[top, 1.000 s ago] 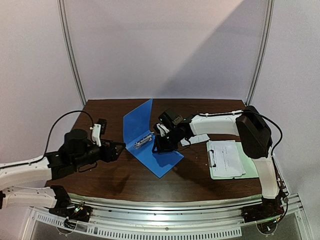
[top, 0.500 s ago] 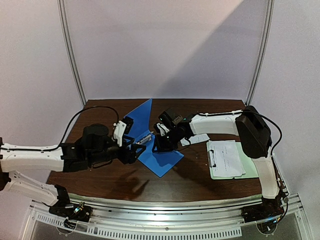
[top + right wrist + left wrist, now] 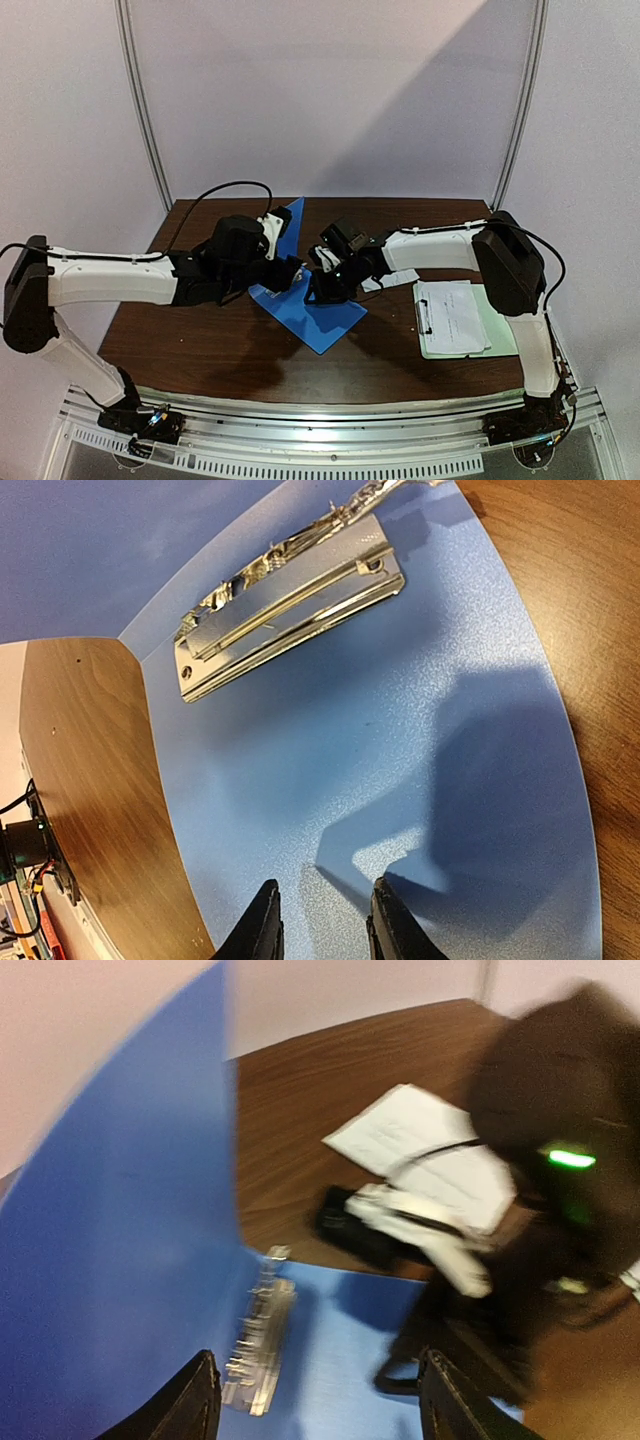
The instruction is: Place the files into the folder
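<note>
- Swinging in from the left, my left arm has crossed the counter (image 3: 200, 350) and now reaches the folder's spine; my right arm has hardly shifted.
- Step in hand, as I judge it: opening and steadying the folder (image 3: 325, 322) before any sheet goes in.
- My right hand (image 3: 320, 910) is over the flat cover, fingers narrow, nothing between them.
- My left hand (image 3: 320, 1405) stands wide and empty, just beside the metal clip (image 3: 290, 605), with the other cover upright on its left.
- None of the files are in yet: one sheet (image 3: 452, 315) lies on the pale green clipboard (image 3: 500, 335) at the right, another (image 3: 398, 278) just beyond my right arm.
- Next, I think, the clip must be dealt with or the raised cover laid back, then a floppy sheet fetched.
- Dark brown wood, bare on the near left.
- Far behind, a plain pale wall between two slim metal poles (image 3: 140, 110).
</note>
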Robot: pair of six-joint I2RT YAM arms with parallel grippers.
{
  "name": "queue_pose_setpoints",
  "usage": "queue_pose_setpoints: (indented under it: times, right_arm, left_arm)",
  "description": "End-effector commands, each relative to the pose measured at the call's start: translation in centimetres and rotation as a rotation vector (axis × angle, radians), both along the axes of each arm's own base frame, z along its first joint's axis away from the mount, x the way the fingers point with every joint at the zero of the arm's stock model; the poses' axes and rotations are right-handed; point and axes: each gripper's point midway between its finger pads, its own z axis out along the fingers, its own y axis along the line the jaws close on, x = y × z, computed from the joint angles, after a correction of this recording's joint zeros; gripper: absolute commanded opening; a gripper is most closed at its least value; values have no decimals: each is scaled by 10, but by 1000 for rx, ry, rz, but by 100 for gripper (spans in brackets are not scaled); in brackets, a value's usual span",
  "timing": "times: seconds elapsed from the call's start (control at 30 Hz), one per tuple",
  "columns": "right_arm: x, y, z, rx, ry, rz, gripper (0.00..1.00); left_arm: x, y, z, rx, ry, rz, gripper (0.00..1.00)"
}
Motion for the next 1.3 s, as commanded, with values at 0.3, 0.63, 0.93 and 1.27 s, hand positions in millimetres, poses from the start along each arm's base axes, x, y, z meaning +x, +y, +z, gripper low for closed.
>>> queue_pose_setpoints:
  times: [0.3,0.63,0.93,1.27]
  right_arm:
    - [-36,-53,-78,-220,148,-15,29]
    - [-26,-57,-75,-229,138,-24,29]
    - [-8,-58,-64,-220,119,-41,29]
    - [16,-56,-49,-195,96,-59,30]
  left_arm:
    - [60,73,-69,179,196,226,83]
    - [46,76,-123,141,355,149,86]
    - [23,80,-151,133,451,119,87]
    - [13,91,-171,141,487,141,79]
